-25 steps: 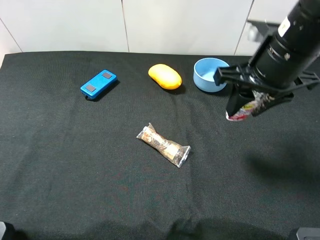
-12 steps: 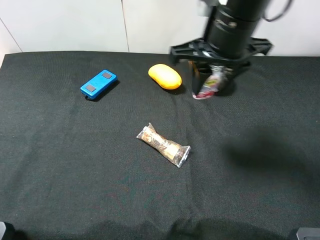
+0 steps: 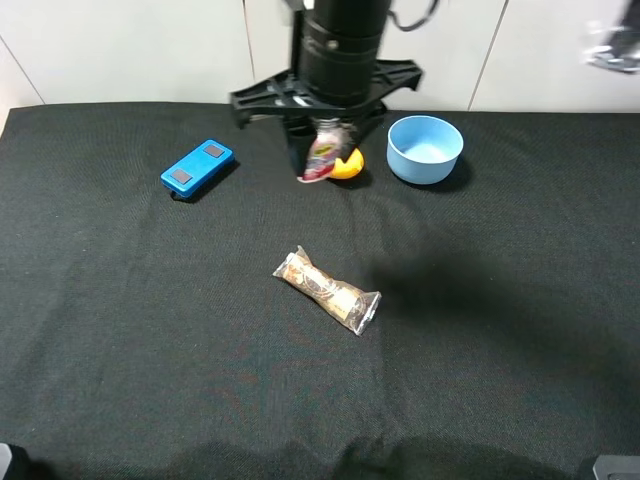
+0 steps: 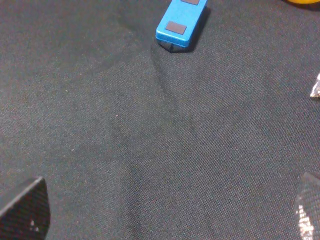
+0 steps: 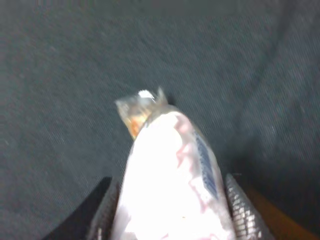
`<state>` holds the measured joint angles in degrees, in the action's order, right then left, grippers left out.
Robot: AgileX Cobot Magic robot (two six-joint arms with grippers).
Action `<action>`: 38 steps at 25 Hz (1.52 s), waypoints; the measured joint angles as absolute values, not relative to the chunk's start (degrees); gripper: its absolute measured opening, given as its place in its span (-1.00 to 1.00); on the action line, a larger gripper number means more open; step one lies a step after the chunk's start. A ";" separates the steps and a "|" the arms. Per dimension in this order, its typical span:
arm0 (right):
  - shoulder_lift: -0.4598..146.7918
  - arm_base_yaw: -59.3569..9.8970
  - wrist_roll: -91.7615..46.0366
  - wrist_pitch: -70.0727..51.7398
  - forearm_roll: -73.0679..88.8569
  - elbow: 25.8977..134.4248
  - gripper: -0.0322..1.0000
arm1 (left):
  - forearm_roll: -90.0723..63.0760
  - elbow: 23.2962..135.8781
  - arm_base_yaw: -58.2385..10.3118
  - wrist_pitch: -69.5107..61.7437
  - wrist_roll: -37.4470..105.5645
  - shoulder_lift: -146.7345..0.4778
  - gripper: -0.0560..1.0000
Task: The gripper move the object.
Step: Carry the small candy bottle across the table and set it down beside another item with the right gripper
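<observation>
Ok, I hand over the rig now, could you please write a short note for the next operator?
Right gripper: shut on the object, held above the cloth, in front of the yellow item in the high view.
Left gripper: open, empty, over the cloth; the blue device shows in its view.
Done: object picked up.
Left: set it down; the goal place is not shown.
</observation>
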<state>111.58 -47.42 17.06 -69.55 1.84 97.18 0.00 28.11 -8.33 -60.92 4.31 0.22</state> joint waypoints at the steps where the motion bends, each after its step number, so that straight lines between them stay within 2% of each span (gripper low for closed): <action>1: 112.46 -47.69 16.88 -69.55 1.76 98.26 -0.29 | 0.00 28.11 -8.33 -60.92 4.31 0.22 0.94; 24: 132.96 -49.03 12.53 -69.66 2.99 122.24 -0.29 | 0.00 28.11 -8.33 -60.92 4.31 0.22 0.94; 38: 139.32 -49.03 12.53 -58.52 3.05 125.17 -0.29 | 0.00 28.11 -8.33 -60.92 4.31 0.22 0.94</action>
